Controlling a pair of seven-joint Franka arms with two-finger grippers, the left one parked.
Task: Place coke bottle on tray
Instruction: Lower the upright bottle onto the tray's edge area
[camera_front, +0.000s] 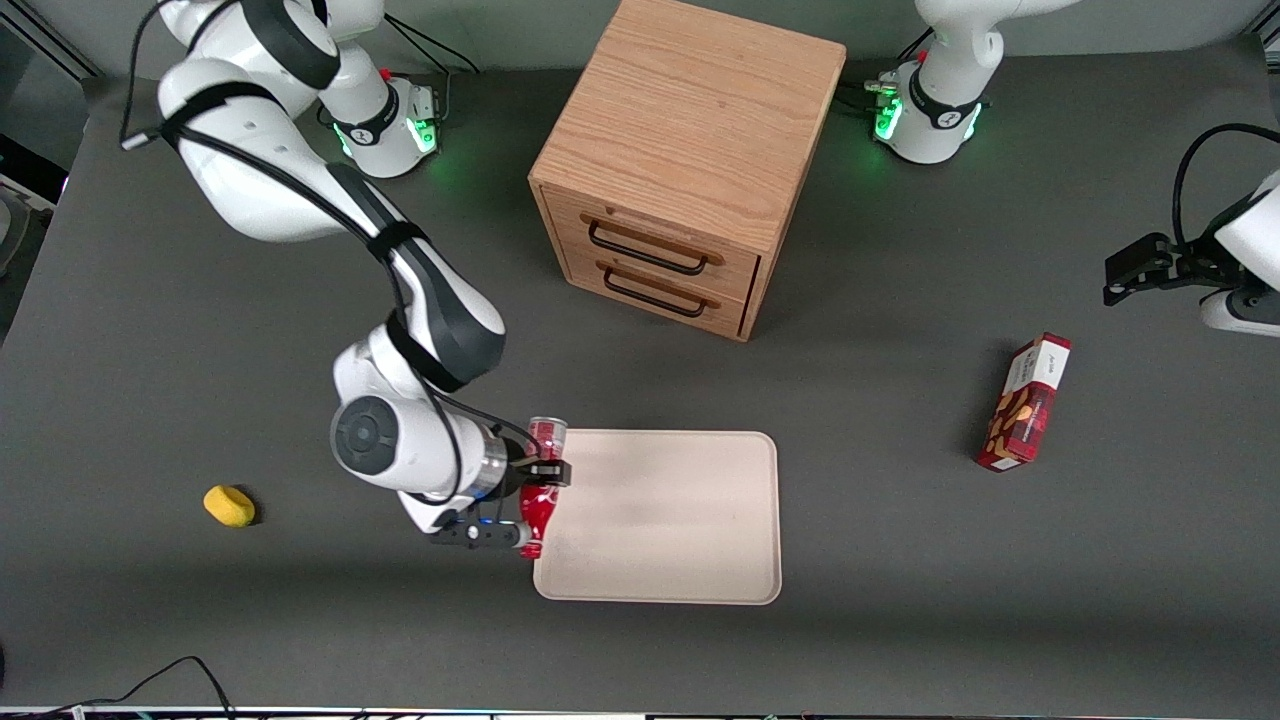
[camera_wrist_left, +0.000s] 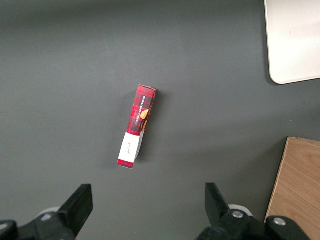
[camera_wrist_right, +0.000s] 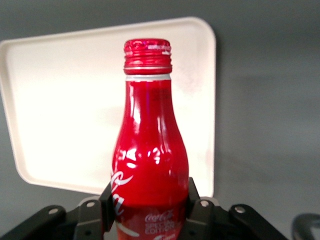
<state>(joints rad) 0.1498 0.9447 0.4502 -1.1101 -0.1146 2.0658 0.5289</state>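
While jaws clamp its body, coke bottle (camera_front: 540, 478) lies lengthwise, cap nearer front camera | over tray (camera_front: 670, 520) edge

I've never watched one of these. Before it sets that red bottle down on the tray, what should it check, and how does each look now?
1. Tool shut on the coke bottle: ok.
2. Bottle fully over the tray: not ok, it hangs at the rim nearest the working arm.
3. Tray surface bare: ok.
4. Bottle height above tray: cannot tell.
5. Snack box, cabinet and yellow object off the path: ok.
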